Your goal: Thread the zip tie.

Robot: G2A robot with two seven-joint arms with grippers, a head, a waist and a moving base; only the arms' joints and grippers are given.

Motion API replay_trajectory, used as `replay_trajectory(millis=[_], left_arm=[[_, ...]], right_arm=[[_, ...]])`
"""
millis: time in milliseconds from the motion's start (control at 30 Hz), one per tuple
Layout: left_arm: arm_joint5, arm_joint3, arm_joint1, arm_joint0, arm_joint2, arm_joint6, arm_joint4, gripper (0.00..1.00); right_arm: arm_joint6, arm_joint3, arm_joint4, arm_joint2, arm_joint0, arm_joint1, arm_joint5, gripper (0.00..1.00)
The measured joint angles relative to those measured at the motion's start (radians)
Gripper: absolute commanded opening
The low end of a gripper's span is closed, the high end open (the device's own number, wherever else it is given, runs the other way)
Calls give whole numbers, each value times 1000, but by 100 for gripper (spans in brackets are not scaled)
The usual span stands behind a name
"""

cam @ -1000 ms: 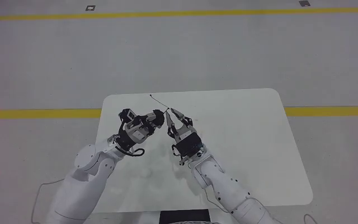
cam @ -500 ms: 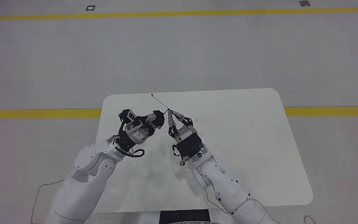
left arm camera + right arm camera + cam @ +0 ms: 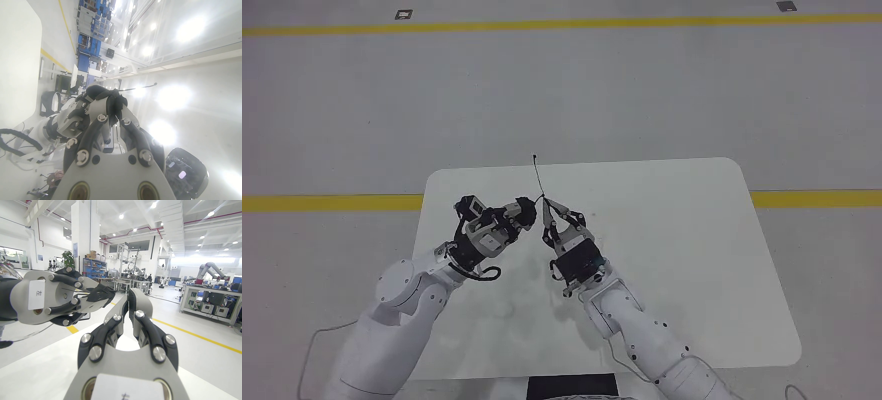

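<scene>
The thin black plastic zip tie (image 3: 538,176) sticks out over the white worktop (image 3: 672,250), one end pinched tight in the left claw (image 3: 531,208), with the right claw (image 3: 546,202) squeezed closed right beside it.

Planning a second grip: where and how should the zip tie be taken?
Pinch the zip tie just past the left gripper, closing across it from the side: its free length sticks out thin, bent and unsupported, so it likely flexes least there.
</scene>
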Motion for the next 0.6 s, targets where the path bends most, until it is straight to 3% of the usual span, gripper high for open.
replay_trajectory(millis=[600], left_arm=[[-5, -6, -1, 7, -3, -2, -2, 0]], right_arm=[[35, 1, 0, -10, 3, 20, 48, 0]])
